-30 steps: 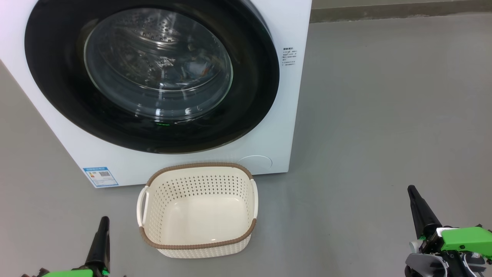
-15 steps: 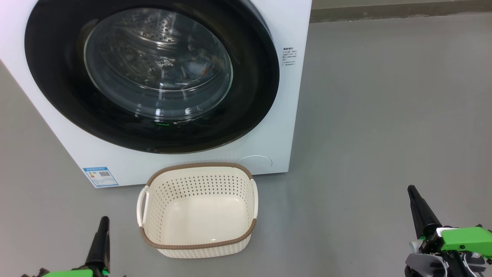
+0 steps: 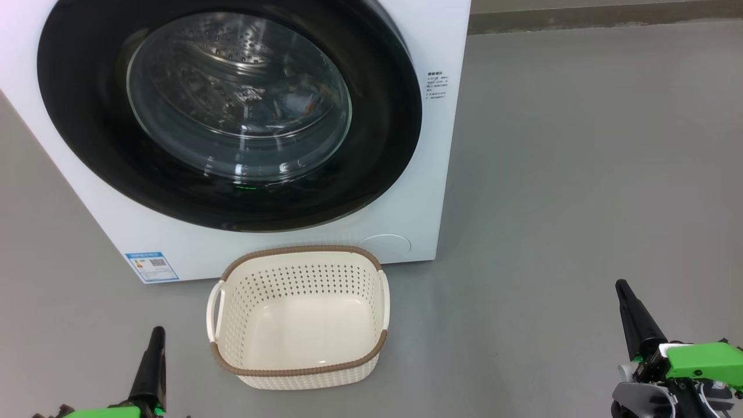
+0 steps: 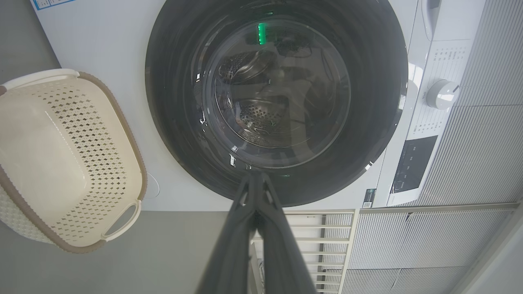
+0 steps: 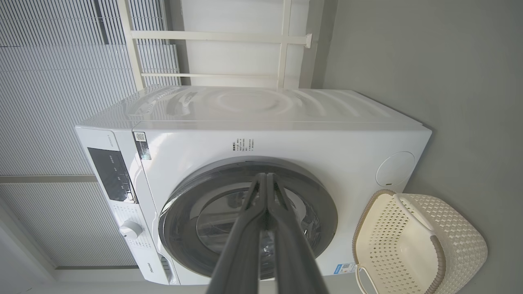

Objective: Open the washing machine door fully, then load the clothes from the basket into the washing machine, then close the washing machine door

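My left claw (image 3: 156,338) and right claw (image 3: 624,290) are both pressed together. The washing machine door (image 3: 87,116) sits flush ahead, nearer my left, above the empty basket (image 3: 302,370). The clothes (image 3: 295,104) seem to lie behind its glass.

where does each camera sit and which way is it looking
head view: on the robot's head, facing forward and down at the door and empty basket; left gripper lower left, right gripper lower right.
left wrist view: on the left wrist, rolled sideways, facing the door straight on along its shut fingers.
right wrist view: on the right wrist, rolled sideways, facing the washing machine at an angle along its shut fingers.
shared: all three show the door and basket.
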